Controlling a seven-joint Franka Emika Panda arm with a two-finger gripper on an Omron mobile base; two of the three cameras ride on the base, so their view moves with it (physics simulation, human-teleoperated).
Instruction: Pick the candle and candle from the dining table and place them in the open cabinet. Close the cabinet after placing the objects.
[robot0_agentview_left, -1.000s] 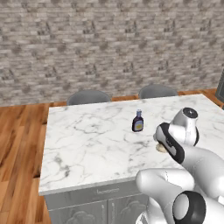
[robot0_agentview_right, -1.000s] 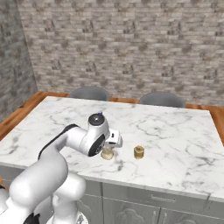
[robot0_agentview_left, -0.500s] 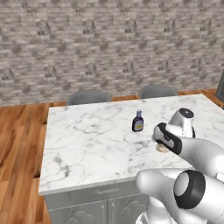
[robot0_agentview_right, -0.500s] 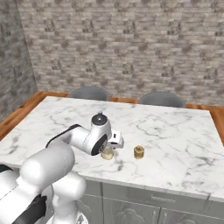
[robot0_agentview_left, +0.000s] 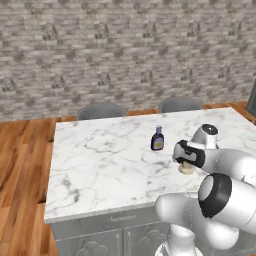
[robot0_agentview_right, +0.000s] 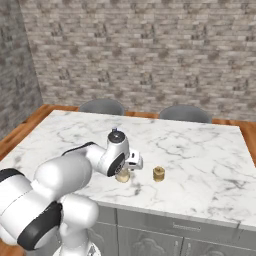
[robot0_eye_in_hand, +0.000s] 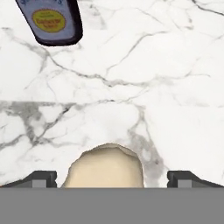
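Lowered since the earlier frame: gripper, jaws wide, holding nothing, now straddling the cream candle, one fingertip either side. Candle stands upright near the dining table front edge; tan-gold candle just beside; blue bottle behind.

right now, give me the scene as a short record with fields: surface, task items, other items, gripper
surface: dining table, white marble top, two grey chairs behind it
cream candle: upright on the table near the front edge, between the open fingertips, not gripped
tan-gold candle: upright on the table, beside the cream one and apart from it
other items: dark blue labelled bottle, standing further back on the table
gripper: open, low over the cream candle
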